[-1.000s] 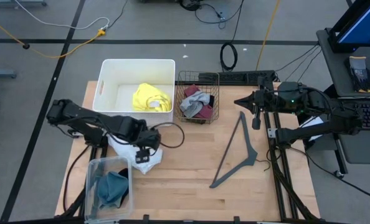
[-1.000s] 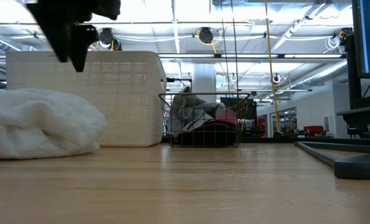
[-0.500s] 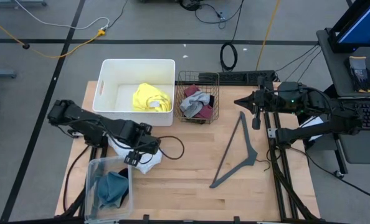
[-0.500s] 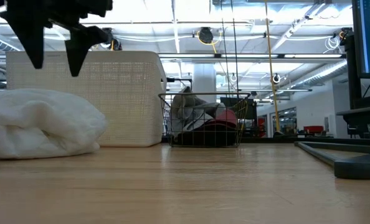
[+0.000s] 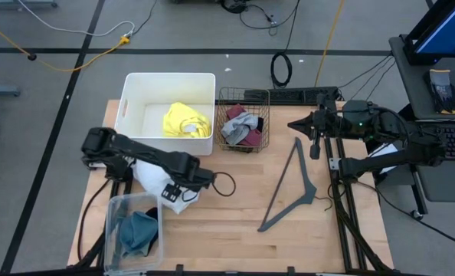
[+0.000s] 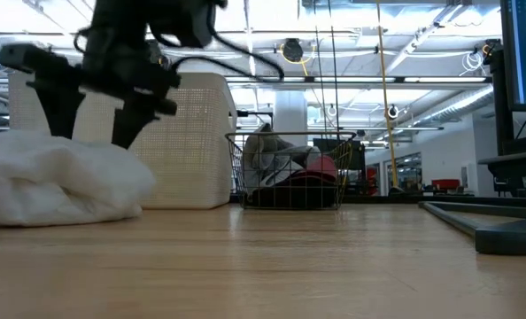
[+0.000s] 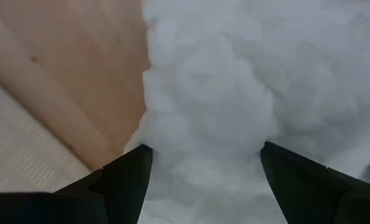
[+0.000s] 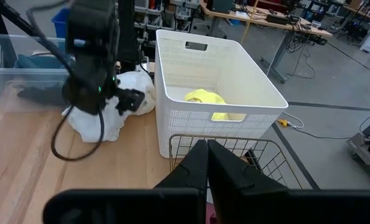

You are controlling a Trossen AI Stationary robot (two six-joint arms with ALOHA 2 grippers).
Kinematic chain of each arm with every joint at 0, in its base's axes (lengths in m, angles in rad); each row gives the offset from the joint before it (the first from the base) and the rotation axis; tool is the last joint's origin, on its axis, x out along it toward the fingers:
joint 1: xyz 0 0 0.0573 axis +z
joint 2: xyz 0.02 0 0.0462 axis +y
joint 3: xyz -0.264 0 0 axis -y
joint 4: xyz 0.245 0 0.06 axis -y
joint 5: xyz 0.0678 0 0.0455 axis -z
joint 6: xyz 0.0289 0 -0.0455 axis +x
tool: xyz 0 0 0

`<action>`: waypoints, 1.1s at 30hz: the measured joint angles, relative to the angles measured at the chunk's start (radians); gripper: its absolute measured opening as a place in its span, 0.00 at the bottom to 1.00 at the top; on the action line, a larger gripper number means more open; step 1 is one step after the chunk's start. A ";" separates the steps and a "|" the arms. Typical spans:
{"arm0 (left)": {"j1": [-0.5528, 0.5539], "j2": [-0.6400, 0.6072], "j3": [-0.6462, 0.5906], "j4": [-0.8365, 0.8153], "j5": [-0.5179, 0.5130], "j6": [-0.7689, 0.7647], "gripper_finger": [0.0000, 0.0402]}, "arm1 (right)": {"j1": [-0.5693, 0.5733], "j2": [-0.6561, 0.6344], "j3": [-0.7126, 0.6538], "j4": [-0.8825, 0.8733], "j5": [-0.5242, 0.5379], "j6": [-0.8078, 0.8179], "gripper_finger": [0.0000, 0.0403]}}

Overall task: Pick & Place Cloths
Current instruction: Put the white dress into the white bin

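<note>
A crumpled white cloth lies on the wooden table at the left, in front of the white bin. My left gripper points down over it, open, with a hump of the cloth between and below its two fingers. A yellow cloth lies in the white bin. Grey and maroon cloths fill the wire basket. A teal cloth sits in the clear box. My right gripper is shut on nothing, raised at the table's far right. My left gripper comes at the top of the white cloth from above, pointing down. Its open fingertips stand at the cloth's surface on either side of a hump. I cannot tell whether they touch it. The cloth rests on the table.
The white bin and the wire basket stand side by side at the far edge. The clear box is at the near left corner. A dark hanger lies flat on the right half. Bare wood lies between the cloth and the hanger.
My left gripper has come down from well above the white cloth to the cloth's top, and has rolled about its own axis so that both fingers now face the low view. Its fingers have stayed open. The cloth has not moved.
</note>
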 joint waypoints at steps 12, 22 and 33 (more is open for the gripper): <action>0.021 0.112 0.000 0.134 0.040 0.170 0.76 | 0.000 0.000 0.000 -0.001 0.000 0.000 0.00; 0.022 0.111 0.000 0.295 0.045 0.274 0.60 | 0.000 0.000 0.000 -0.001 0.000 0.000 0.00; 0.027 0.149 0.012 0.341 0.061 0.250 0.05 | 0.000 0.000 0.000 -0.001 0.000 0.001 0.00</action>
